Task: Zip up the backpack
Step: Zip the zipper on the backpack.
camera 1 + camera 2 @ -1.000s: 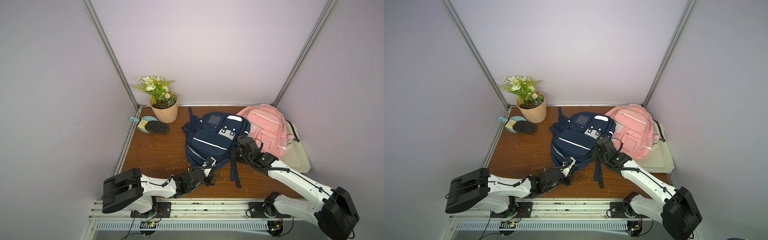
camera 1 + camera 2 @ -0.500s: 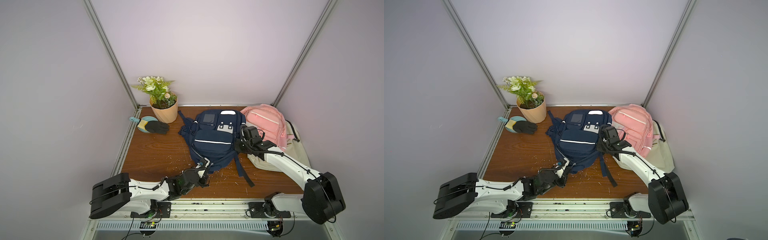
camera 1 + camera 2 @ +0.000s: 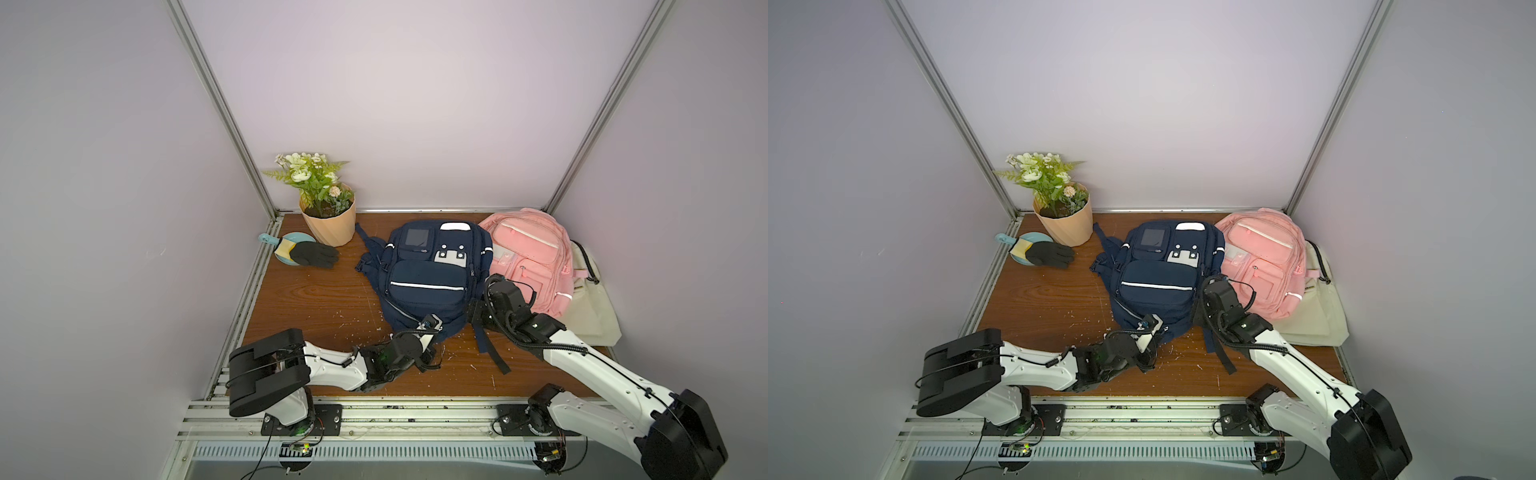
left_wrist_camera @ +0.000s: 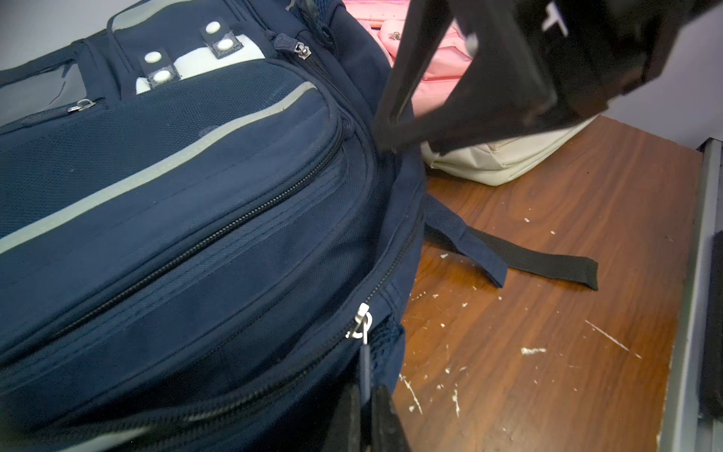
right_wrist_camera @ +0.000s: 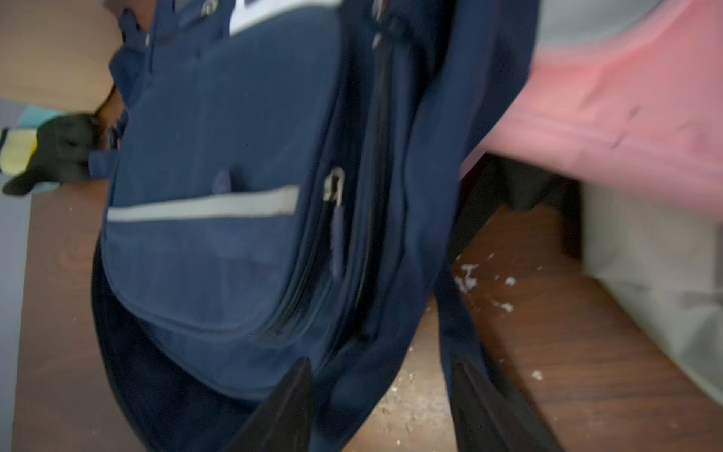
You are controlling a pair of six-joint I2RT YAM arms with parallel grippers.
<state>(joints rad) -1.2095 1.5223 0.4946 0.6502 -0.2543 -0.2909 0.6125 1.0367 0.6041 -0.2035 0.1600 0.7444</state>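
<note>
A navy backpack (image 3: 428,282) (image 3: 1158,286) lies flat on the wooden table in both top views. At its near edge my left gripper (image 4: 365,391) is shut on the dark zipper pull (image 4: 365,364), which hangs from a silver slider (image 4: 362,325) on the main zipper. The left gripper (image 3: 434,332) touches the bag's near rim in a top view. At the bag's right side my right gripper (image 5: 381,371) (image 3: 473,316) stands open. The bag's navy side fabric (image 5: 352,383) lies between its fingers (image 5: 297,387) without being pinched.
A pink backpack (image 3: 528,253) leans on a cream bag (image 3: 590,307) at the right. A flower pot (image 3: 330,224) and a black glove (image 3: 313,254) on a blue dish sit back left. A loose navy strap (image 3: 490,349) trails toward the front edge. White flecks dot the wood.
The right gripper has opened and let go of the backpack's side. The backpack swung from tilted to straight. The left gripper kept its hold on the zipper pull.
</note>
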